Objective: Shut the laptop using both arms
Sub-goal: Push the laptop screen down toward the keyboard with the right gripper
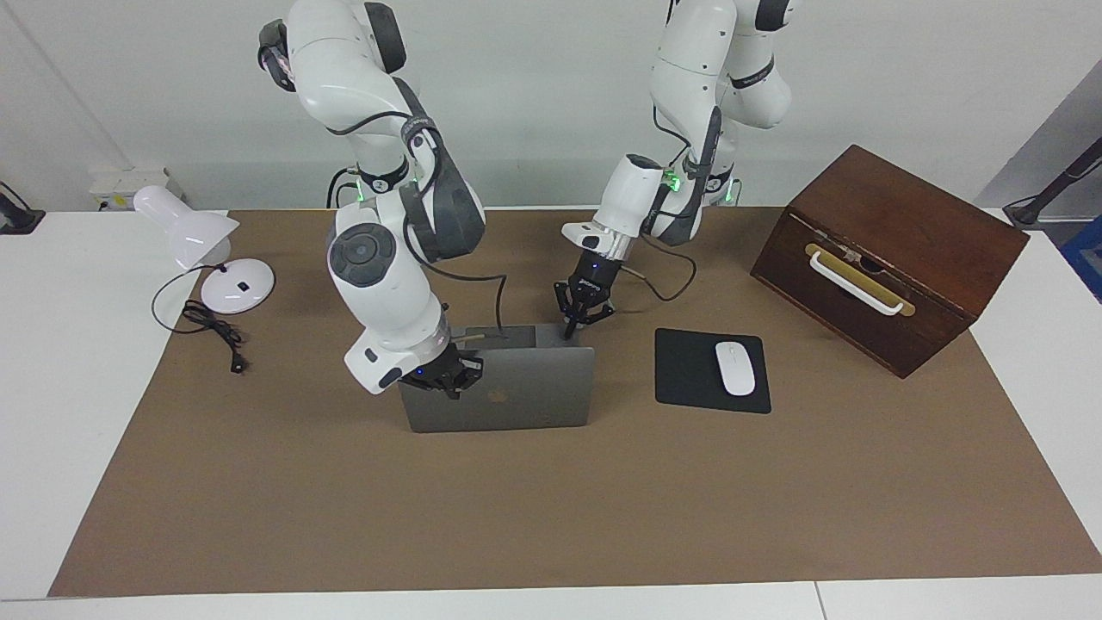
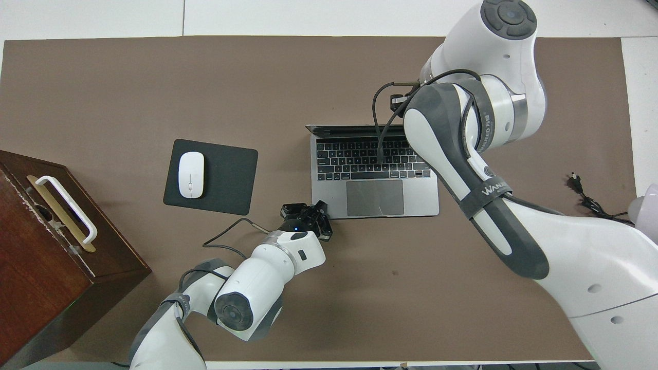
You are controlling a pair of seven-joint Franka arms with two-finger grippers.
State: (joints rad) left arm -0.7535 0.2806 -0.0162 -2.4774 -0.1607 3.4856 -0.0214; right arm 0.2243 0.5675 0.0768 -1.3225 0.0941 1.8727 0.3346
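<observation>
The silver-grey laptop (image 1: 516, 405) stands open on the brown mat, its lid nearly upright with the apple logo on its outer face. Its keyboard and trackpad show in the overhead view (image 2: 375, 198). My right gripper (image 1: 455, 376) is at the lid's outer face near its top edge, at the end toward the right arm. In the overhead view only a part of it (image 2: 398, 100) shows past the arm. My left gripper (image 1: 575, 320) is low at the base's corner nearest the robots, toward the left arm's end, fingers closed and empty. It also shows in the overhead view (image 2: 308, 213).
A black mouse pad (image 1: 689, 379) with a white mouse (image 1: 734, 368) lies beside the laptop toward the left arm's end. A brown wooden box (image 1: 887, 258) with a white handle stands past it. A white desk lamp (image 1: 202, 250) and its cable are at the right arm's end.
</observation>
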